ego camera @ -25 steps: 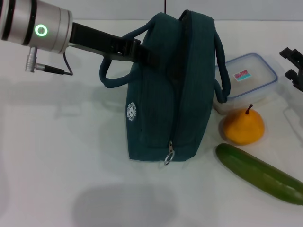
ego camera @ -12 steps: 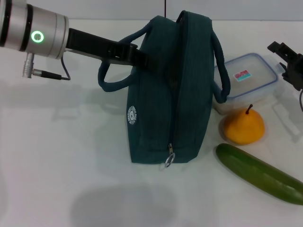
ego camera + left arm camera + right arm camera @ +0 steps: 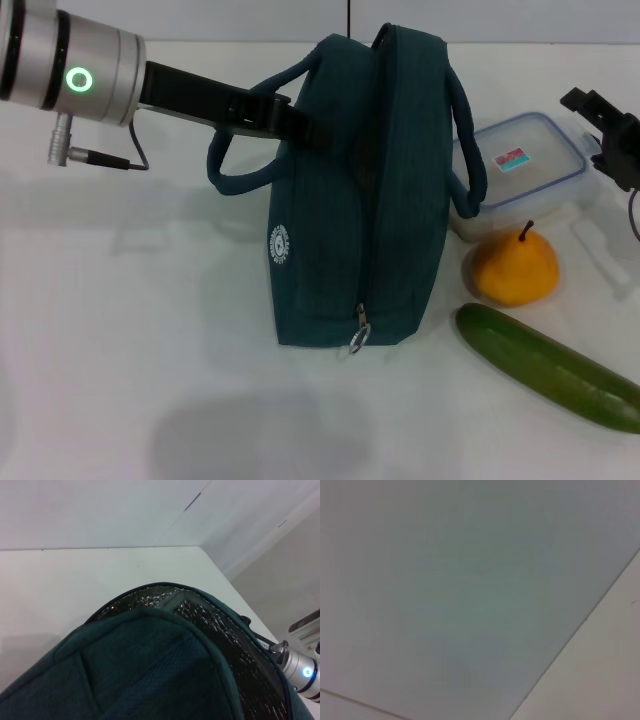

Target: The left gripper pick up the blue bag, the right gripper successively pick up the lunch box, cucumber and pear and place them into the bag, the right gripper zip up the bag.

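With the left tool (image 3: 290, 118) clamped on the upright blue bag (image 3: 365, 200) mid-counter (image 3: 120, 330), the right tool (image 3: 610, 125) — fingers spread, empty — should move in sideways from the right to the lunch box (image 3: 525, 170) just behind the pear (image 3: 515, 265), gripping it by its right edge.

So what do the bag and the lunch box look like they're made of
The bag looks like woven fabric, matte dark teal with a ribbed weave, and the left wrist view shows a crinkled, shiny foil-like lining. The lunch box seems to be clear, glossy plastic with a blue-rimmed lid.
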Controlling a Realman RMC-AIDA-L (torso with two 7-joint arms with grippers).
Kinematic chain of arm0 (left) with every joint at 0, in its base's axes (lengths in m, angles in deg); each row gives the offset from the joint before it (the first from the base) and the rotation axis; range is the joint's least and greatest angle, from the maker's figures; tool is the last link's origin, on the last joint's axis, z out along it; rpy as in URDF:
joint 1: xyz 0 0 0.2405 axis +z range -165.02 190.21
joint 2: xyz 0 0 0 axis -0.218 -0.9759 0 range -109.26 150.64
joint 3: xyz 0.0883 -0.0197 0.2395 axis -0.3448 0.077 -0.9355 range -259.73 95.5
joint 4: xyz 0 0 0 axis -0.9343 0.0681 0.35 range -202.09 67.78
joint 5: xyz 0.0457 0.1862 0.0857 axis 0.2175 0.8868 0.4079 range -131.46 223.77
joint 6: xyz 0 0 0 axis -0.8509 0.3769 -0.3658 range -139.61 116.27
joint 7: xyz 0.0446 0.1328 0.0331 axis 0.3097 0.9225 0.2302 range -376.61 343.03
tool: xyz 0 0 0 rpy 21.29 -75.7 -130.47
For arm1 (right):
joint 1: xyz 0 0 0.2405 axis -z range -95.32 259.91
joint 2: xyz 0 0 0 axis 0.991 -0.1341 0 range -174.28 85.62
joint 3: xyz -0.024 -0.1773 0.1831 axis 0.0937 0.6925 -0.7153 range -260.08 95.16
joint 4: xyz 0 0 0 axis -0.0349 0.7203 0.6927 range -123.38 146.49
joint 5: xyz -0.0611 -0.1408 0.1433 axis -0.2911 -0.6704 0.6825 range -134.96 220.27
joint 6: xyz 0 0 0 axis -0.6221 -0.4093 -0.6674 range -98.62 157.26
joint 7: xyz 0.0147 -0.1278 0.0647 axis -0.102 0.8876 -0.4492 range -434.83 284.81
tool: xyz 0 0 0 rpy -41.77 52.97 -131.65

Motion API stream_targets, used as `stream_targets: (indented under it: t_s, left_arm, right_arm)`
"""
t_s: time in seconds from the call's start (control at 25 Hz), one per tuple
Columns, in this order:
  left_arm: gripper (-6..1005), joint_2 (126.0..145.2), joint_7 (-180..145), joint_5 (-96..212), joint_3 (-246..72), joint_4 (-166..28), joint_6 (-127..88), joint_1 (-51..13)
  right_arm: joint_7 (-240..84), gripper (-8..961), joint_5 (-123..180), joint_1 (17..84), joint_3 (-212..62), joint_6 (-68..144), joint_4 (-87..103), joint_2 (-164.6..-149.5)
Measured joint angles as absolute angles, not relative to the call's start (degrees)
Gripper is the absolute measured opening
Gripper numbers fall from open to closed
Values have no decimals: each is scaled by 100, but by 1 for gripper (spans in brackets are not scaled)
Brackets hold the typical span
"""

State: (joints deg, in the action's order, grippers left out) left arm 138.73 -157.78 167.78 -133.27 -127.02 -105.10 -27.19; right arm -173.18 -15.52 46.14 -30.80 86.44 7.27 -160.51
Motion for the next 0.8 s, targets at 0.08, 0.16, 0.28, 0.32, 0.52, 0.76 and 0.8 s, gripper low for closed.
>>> stream_targets:
  t_s: [0.08, 0.16, 0.28, 0.32, 0.52, 0.76, 0.8]
  left_arm:
    - [51, 13873, -15757, 16778, -13327, -12698, -10510, -2720]
    - [51, 13873, -15738, 16778, -13326, -12693, -10510, -2722]
    - [51, 13873, -15717, 16778, -13327, -12690, -10506, -2718]
    - [51, 13873, -15715, 16778, -13327, -12689, -10505, -2713]
    - [51, 13873, -15715, 16778, -13327, -12695, -10502, -2682]
    - [51, 13878, -15715, 16774, -13327, -12695, -10501, -2703]
    - [51, 13878, -15715, 16773, -13327, -12695, -10501, -2705]
  right_arm:
    - [-17319, 847, -1552, 4566, -3046, 8651, 778, -16051]
    - [-17320, 826, -1552, 4534, -3041, 8649, 826, -16051]
    - [-17322, 796, -1552, 4525, -3042, 8647, 843, -16051]
    - [-17322, 785, -1552, 4525, -3042, 8651, 846, -16052]
    - [-17325, 734, -1552, 4549, -3001, 8681, 849, -16052]
    - [-17332, 607, -1552, 4558, -2902, 8765, 849, -16052]
    - [-17335, 583, -1552, 4559, -2897, 8773, 849, -16052]
